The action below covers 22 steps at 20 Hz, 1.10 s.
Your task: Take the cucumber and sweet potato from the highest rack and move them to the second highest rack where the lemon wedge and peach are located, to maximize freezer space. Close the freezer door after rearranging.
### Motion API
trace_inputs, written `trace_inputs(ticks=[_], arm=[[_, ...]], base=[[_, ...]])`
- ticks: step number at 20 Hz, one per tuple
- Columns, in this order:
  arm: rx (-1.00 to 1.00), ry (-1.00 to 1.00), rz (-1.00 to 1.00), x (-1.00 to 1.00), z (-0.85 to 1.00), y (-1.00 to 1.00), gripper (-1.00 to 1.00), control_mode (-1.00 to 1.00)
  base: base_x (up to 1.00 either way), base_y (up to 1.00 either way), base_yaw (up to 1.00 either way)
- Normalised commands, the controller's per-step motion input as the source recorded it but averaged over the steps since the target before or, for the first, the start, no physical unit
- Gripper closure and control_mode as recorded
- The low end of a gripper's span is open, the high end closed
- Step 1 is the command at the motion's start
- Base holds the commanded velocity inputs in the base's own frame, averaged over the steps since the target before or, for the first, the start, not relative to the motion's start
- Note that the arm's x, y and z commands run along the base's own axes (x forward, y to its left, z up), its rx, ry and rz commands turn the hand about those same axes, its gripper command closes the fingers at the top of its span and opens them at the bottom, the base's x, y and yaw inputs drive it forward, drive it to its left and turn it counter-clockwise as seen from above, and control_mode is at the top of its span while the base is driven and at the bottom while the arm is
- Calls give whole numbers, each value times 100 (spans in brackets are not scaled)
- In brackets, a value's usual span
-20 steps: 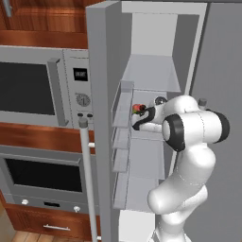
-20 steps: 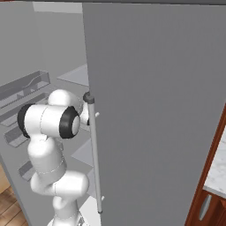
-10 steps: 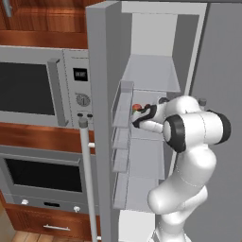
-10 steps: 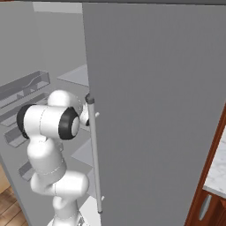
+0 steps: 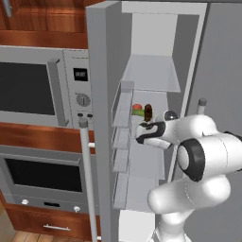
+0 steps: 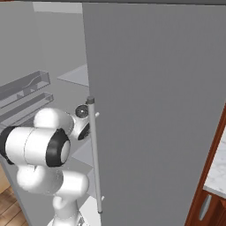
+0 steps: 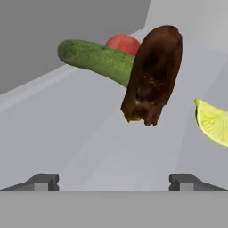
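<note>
Gripper: gripper [image 7: 114,181] spread wide and empty, tips low at either side of the hand view, nothing between them.
Sweet potato: sweet potato [image 7: 153,73] dead ahead of the gripper, standing tilted on the rack [image 7: 89,142]; whether it leans on the cucumber I cannot tell.
Cucumber: cucumber [image 7: 95,59] lies behind it, stretching off to the left.
Peach: peach [image 7: 124,44] peeks out beyond the cucumber, farthest from the tips.
Lemon: lemon [image 7: 213,122] wedge off to the right, a little nearer than the potato.
Stage: all four share one rack, I judge; the door [image 5: 98,118] is open.
Risk: that potato looks poised, so a nudge on the way out could tip it, and the round cucumber could roll on the smooth rack.
Surfaces: potato dark brown, rough, ragged at its lower end; cucumber glossy green cylinder; peach red and round; lemon pale, wet-looking; rack flat grey.
</note>
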Motion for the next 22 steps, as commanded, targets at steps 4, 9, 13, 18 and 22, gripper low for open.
trace_inputs(ticks=[4, 9, 13, 18, 22], arm=[[0, 0, -8, -48, 50, 32, -100, -100], [0, 0, -6, -53, 52, 25, -100, -100], [0, 4, 0, -54, 59, 15, -100, -100], [0, 3, 0, -59, 49, 4, -100, -100], [0, 0, 0, -82, 35, 0, -100, -100]], base=[[0, 0, 0], [0, 0, 0], [0, 0, 0], [0, 0, 0], [0, 0, 0]])
